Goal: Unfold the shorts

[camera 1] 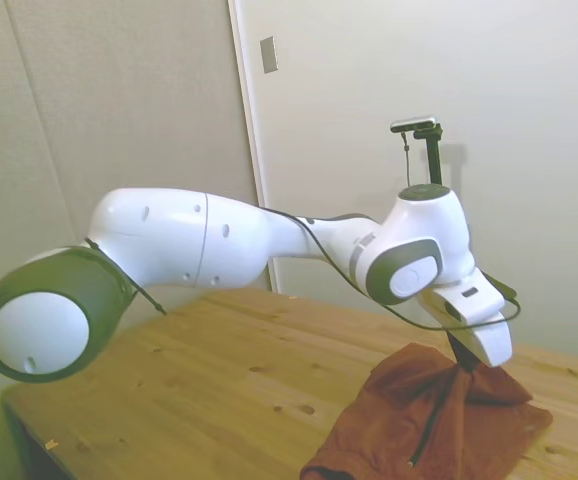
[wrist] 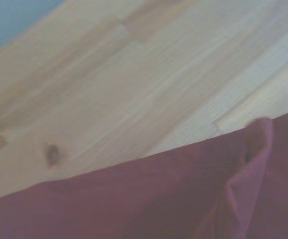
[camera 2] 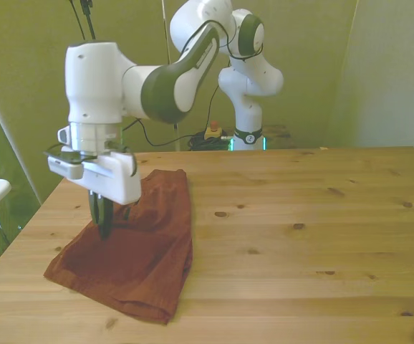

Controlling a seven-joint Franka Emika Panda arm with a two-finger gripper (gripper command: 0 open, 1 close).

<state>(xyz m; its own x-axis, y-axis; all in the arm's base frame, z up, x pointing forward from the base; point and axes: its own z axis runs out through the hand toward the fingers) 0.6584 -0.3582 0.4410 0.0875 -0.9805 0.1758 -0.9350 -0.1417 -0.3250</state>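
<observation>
Near the front view's left table (camera 2: pixel 300 208) edge, the tool (camera 2: pixel 103 222) pinches the shorts (camera 2: pixel 142 251); cloth lifted slightly.

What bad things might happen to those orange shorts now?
The rust-orange fabric shorts lie near the front view's left edge of the wooden table, so a pull that way might drag them off. The white arm's pincer seems to pinch only a small raised bit of cloth, which may slip out. The dark zip might also snag.

A wooden table (camera 2: pixel 321 215) with dark knots stands before pale walls (camera 1: pixel 369 100).
</observation>
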